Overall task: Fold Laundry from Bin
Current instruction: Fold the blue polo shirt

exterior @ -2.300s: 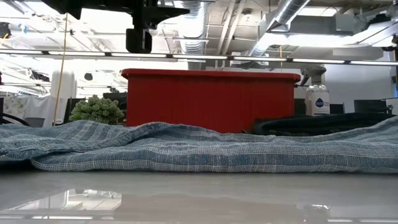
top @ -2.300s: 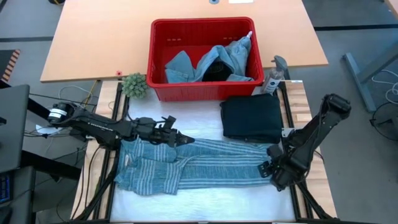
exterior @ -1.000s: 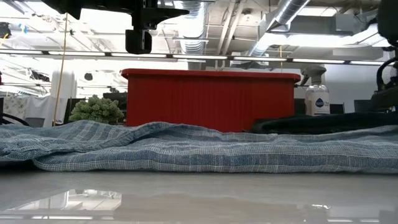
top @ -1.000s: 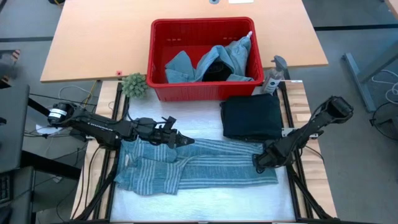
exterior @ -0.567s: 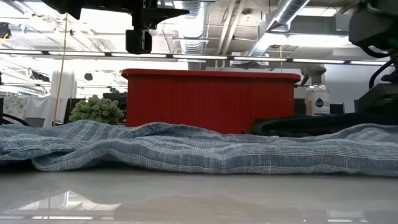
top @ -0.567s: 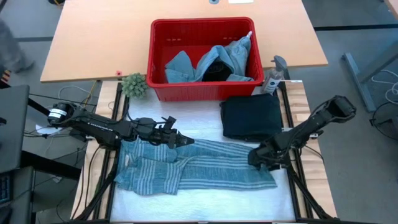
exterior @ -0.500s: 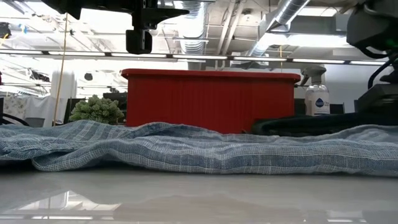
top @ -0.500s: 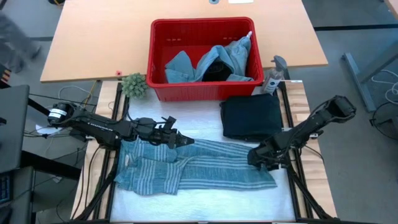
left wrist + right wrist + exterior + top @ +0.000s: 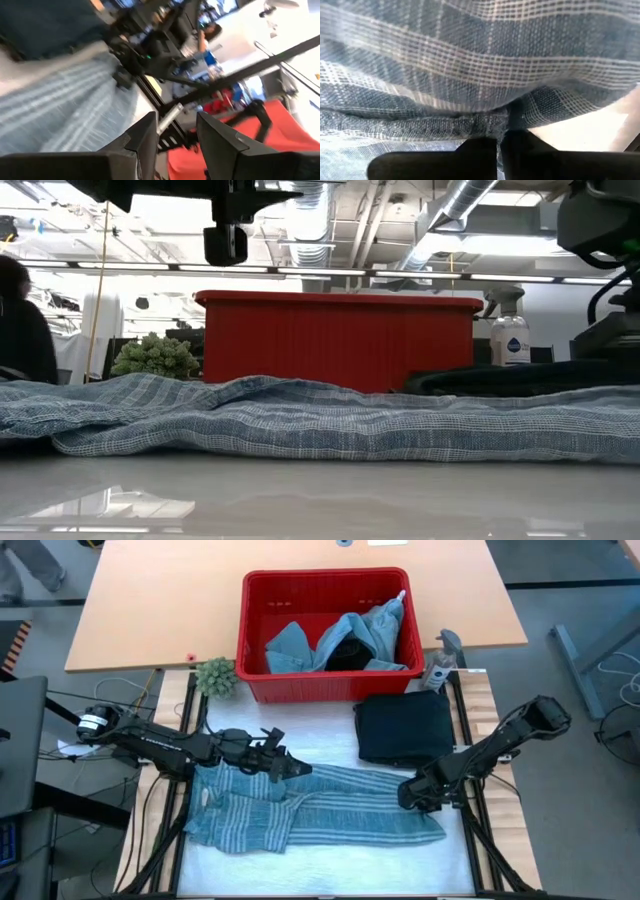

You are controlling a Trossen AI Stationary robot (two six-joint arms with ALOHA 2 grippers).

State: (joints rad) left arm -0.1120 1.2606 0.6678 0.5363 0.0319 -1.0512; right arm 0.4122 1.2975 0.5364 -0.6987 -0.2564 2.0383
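The blue-grey striped cloth (image 9: 300, 812) lies spread lengthwise across the white table pad and also runs across the low view (image 9: 320, 420). My right gripper (image 9: 412, 797) is down at its right end, shut on it (image 9: 500, 142). My left gripper (image 9: 298, 769) hovers level above the cloth's left part, open, with nothing between its fingers (image 9: 176, 124). The red bin (image 9: 325, 688) stands at the far side and holds light blue denim (image 9: 300, 645) and a dark piece (image 9: 345, 652). A folded black garment (image 9: 405, 728) lies flat beside the bin. My right gripper pinches a bunched ridge of the striped cloth (image 9: 502, 117) between its two shut fingers, near the cloth's right end. The fingers come steeply from above, slanting in from the table's right side. The cloth stays lying on the table.
A small green plant (image 9: 216, 677) stands left of the bin and a spray bottle (image 9: 440, 665) to its right. A person's dark shape (image 9: 22, 320) shows beyond the table at the left. Bare white pad (image 9: 330, 860) lies on the near side of the cloth.
My right gripper has moved down onto the striped cloth's right end. That end of the cloth has been nudged a little leftward; the rest lies as before.
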